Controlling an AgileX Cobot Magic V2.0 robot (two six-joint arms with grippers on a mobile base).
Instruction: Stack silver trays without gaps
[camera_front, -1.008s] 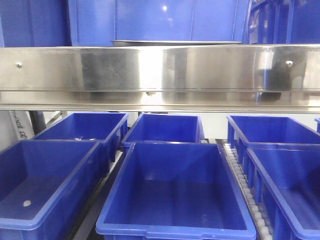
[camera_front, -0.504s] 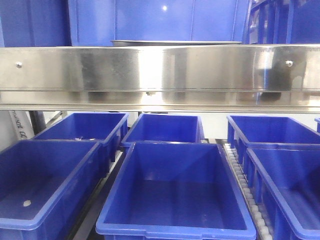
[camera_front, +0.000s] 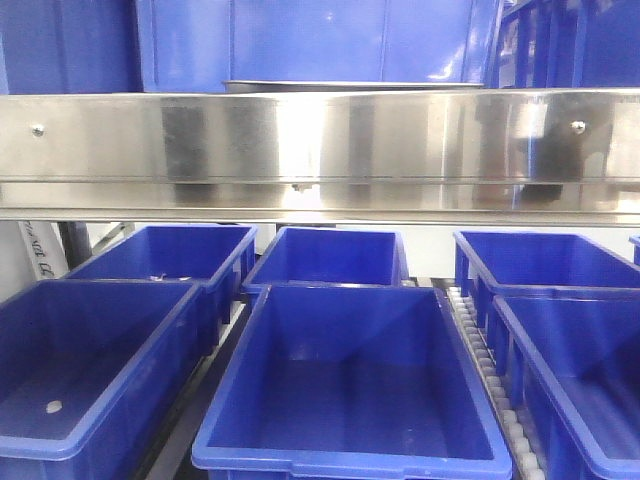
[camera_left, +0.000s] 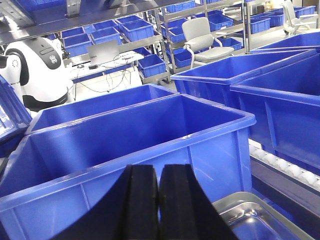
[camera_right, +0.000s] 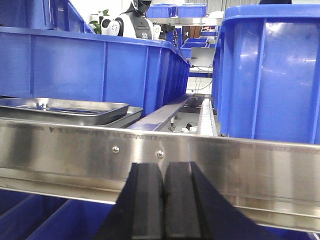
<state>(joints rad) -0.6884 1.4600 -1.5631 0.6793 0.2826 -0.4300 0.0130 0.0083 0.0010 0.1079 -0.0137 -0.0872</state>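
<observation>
Two silver trays lie one on the other on the upper shelf: the top tray (camera_right: 60, 107) and the rim of a lower tray (camera_right: 129, 116) poking out to its right. From the front only their thin edge (camera_front: 350, 86) shows above the beam. Another silver tray corner (camera_left: 252, 220) sits low at the right of the left wrist view. My left gripper (camera_left: 158, 172) is shut with nothing in it, in front of a blue bin's wall. My right gripper (camera_right: 164, 170) is shut and empty, level with the steel beam and below the trays.
A broad steel shelf beam (camera_front: 320, 150) with screws spans the front view. Deep blue bins (camera_front: 350, 380) fill the lower level, with a roller track (camera_front: 490, 370) between them. More blue bins (camera_right: 270, 70) stand on the upper shelf beside the trays.
</observation>
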